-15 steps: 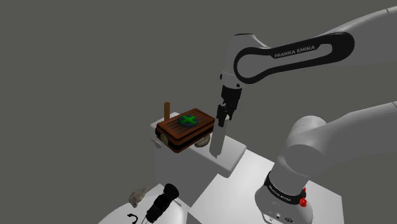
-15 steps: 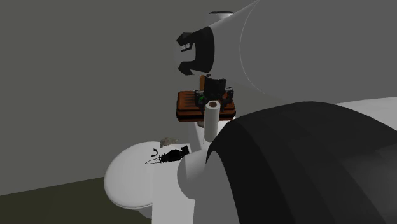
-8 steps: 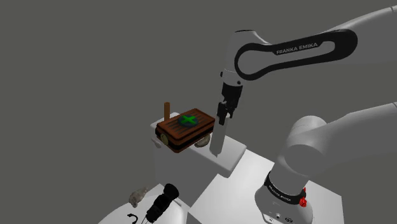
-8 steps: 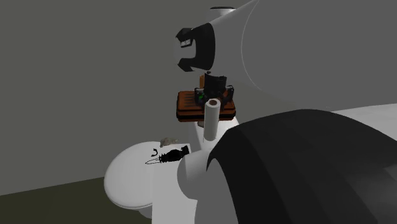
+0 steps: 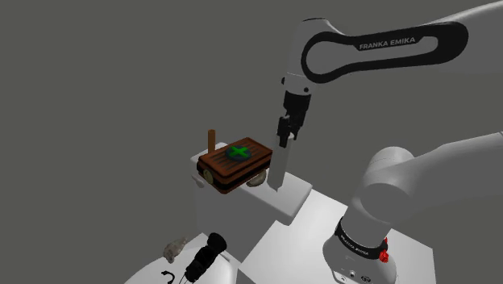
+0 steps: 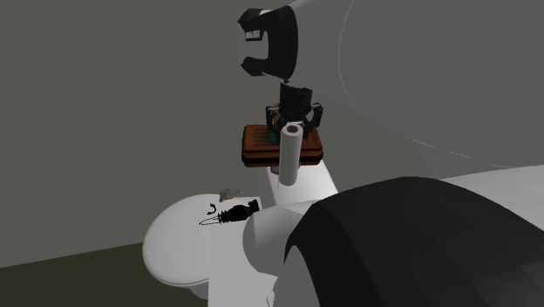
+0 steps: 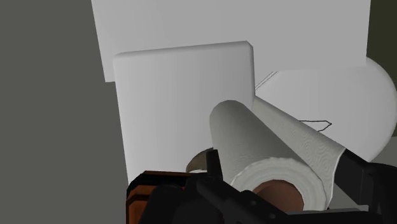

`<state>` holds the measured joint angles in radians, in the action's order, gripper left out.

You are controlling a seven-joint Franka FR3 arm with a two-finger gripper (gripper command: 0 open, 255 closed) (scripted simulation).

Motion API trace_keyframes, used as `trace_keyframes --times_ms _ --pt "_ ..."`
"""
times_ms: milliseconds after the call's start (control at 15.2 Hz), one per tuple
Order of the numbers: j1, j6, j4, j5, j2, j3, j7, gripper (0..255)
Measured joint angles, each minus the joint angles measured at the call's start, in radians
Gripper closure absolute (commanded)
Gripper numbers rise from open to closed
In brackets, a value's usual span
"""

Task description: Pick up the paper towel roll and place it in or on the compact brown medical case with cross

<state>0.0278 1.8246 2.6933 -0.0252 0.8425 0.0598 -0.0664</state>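
The white paper towel roll (image 5: 276, 167) hangs upright, with my gripper (image 5: 284, 144) shut on its top end. In the wrist view the black fingers (image 7: 214, 169) clasp the roll (image 7: 278, 151) on both sides, and its brown core faces the camera. The roll's lower end sits just above the white block (image 5: 295, 194). The brown medical case (image 5: 235, 160) with a green cross lies on that block, just to the shoulder view's left of the roll. In the second exterior view the roll (image 6: 290, 157) hangs in front of the case (image 6: 259, 145), below the gripper (image 6: 295, 120).
A brown upright post (image 5: 212, 140) stands behind the case. A small pale object (image 5: 256, 179) lies against the case's near side. Lower down, a round white table (image 6: 174, 244) carries a black torch-like object (image 5: 205, 255), a small grey-brown lump (image 5: 173, 250) and a thin black hook.
The arm has risen, carrying the roll upward. The roll's lower end has lifted off the white block, and the case has not moved.
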Motion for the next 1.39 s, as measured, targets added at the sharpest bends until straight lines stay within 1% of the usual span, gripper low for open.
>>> trace_keyframes --times_ms 1386 --pt "-0.004 -0.27 -0.295 0.008 -0.025 -0.008 0.002 255"
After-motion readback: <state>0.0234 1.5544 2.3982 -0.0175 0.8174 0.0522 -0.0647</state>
